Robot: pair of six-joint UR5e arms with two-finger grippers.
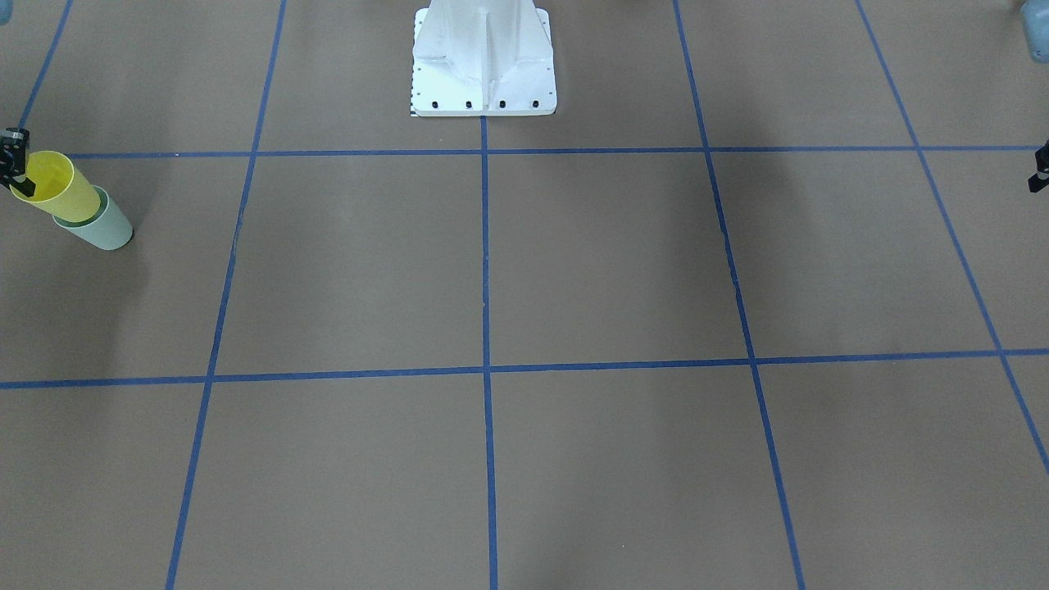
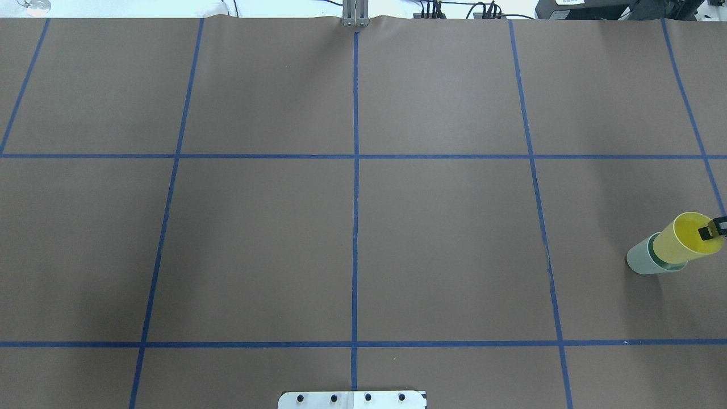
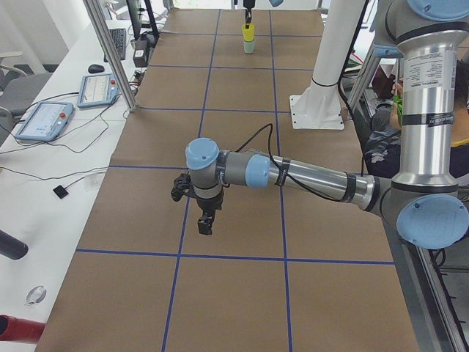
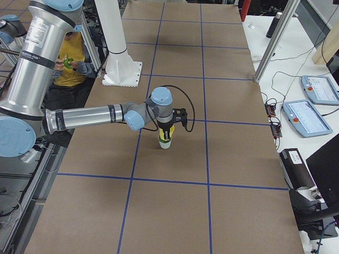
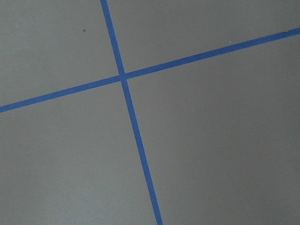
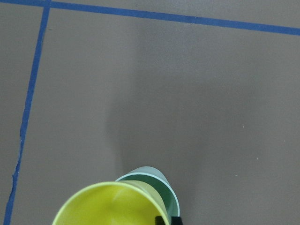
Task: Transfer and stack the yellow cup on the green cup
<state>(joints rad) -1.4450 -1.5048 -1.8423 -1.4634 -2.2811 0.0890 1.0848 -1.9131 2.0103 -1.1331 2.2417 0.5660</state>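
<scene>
The yellow cup [image 1: 61,192] sits nested in the green cup [image 1: 106,229], which stands on the brown table on my right side. Both also show in the overhead view, yellow [image 2: 681,244] in green [image 2: 640,258]. My right gripper [image 2: 714,229] comes in from the edge and is shut on the yellow cup's rim, with one finger [image 6: 162,220] inside the cup. My left gripper [image 3: 205,224] hangs high over bare table far from the cups. Only a sliver of it [image 1: 1039,168] shows in the front view, but it is open.
The white robot base [image 1: 483,61] stands at the table's middle back. Blue tape lines [image 2: 355,170] divide the brown table [image 2: 255,244] into squares. Tablets and cables [image 4: 312,103] lie on side benches beyond the table's edges.
</scene>
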